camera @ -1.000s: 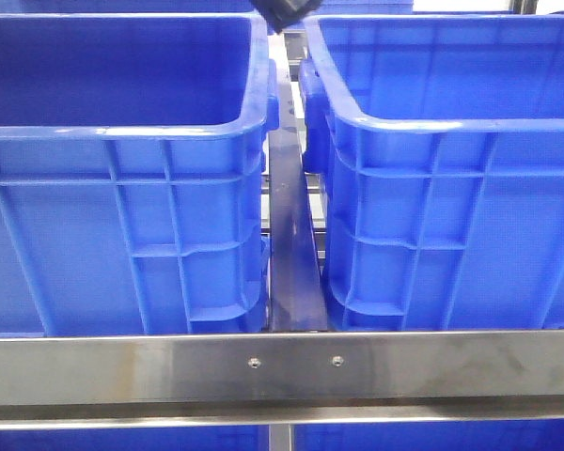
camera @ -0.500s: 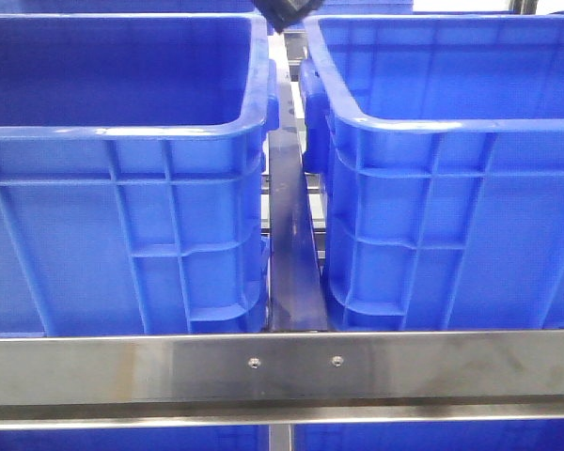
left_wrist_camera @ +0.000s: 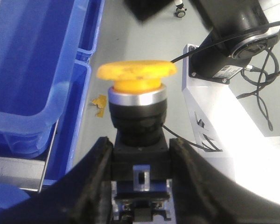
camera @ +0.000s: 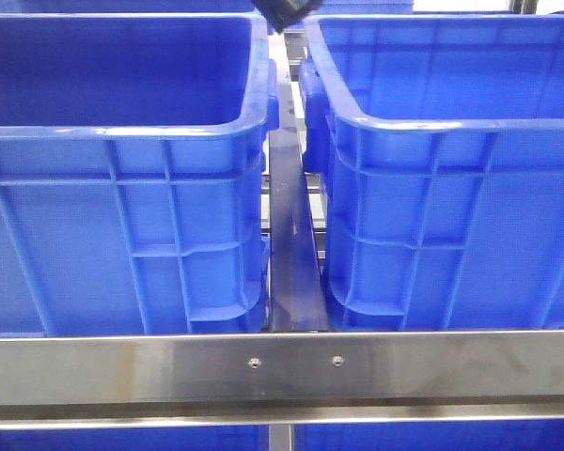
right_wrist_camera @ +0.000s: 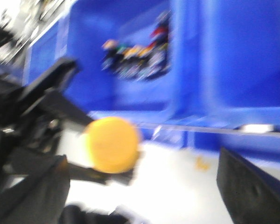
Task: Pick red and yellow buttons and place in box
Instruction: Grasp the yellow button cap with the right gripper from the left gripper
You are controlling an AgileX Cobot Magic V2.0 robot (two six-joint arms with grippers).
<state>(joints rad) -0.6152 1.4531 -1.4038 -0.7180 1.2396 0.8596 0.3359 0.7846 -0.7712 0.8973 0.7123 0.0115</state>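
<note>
**Q:** What did the front view show?

**A:** Two blue crates stood side by side behind a steel rail. The left crate and the right crate were near each other but apart, with a dark metal strip in the gap between them. A black arm part showed at the top edge, above that gap. Neither button could be seen in this view.

**Q:** Where was the yellow button?

**A:** In the left wrist view, the yellow button sat upright in the left gripper. Its domed cap topped a silver collar and a black body. The two black fingers pressed on the body's base from either side, so the gripper was clamped on the button. It was held over grey floor, just beside a blue box and outside it.

**Q:** And the right gripper?

**A:** The right wrist view was blurred. One finger and the other stood well apart with nothing between them, so the right gripper was spread wide. Beyond it, the same yellow cap faced the camera, carried by the left arm's dark hardware. A blue crate wall lay behind.

**Q:** The red button?

**A:** It was likely the blurred red part among the pieces in a blue crate in the right wrist view.
</note>
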